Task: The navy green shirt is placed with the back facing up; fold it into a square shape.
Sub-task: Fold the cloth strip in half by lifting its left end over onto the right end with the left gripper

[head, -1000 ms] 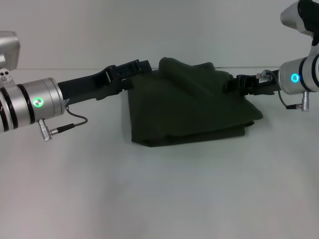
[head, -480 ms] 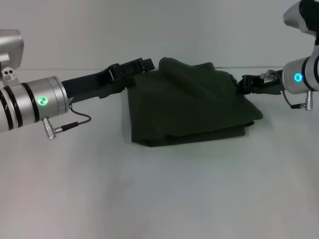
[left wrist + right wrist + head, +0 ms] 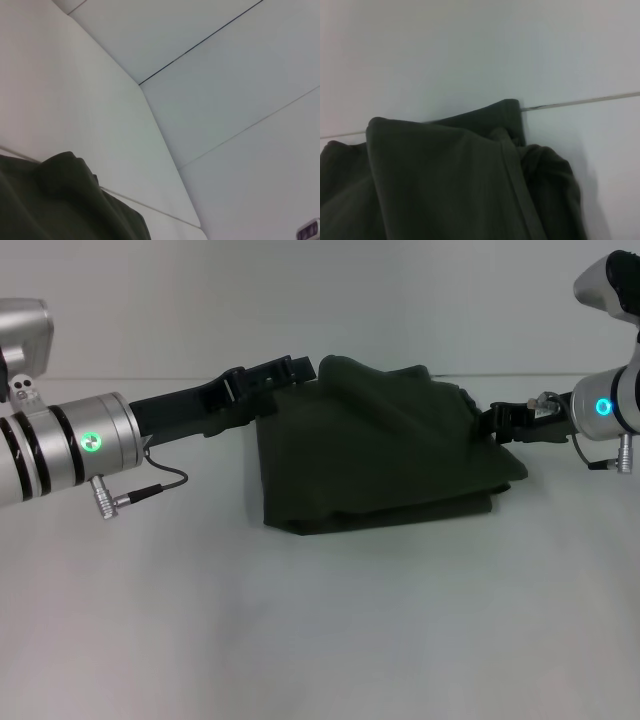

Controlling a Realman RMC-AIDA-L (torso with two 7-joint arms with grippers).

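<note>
The navy green shirt point(image 3: 380, 460) lies folded into a thick, uneven bundle on the white table point(image 3: 320, 640), plain fabric up, with its far edge bunched higher. My left gripper point(image 3: 287, 369) reaches in from the left and ends at the bundle's far left corner. My right gripper point(image 3: 488, 424) sits at the bundle's right edge, at table height. In the left wrist view a corner of the shirt point(image 3: 50, 205) shows against the wall. Raised folds and a seam of the shirt point(image 3: 445, 185) fill the lower half of the right wrist view.
The table's far edge meets a pale wall point(image 3: 150, 377) just behind the shirt. Bare white tabletop runs in front of the bundle and to both sides, under the two arms.
My right arm has drawn back slightly to the right. The left arm has shifted slightly to the right. The shirt has kept its shape.
</note>
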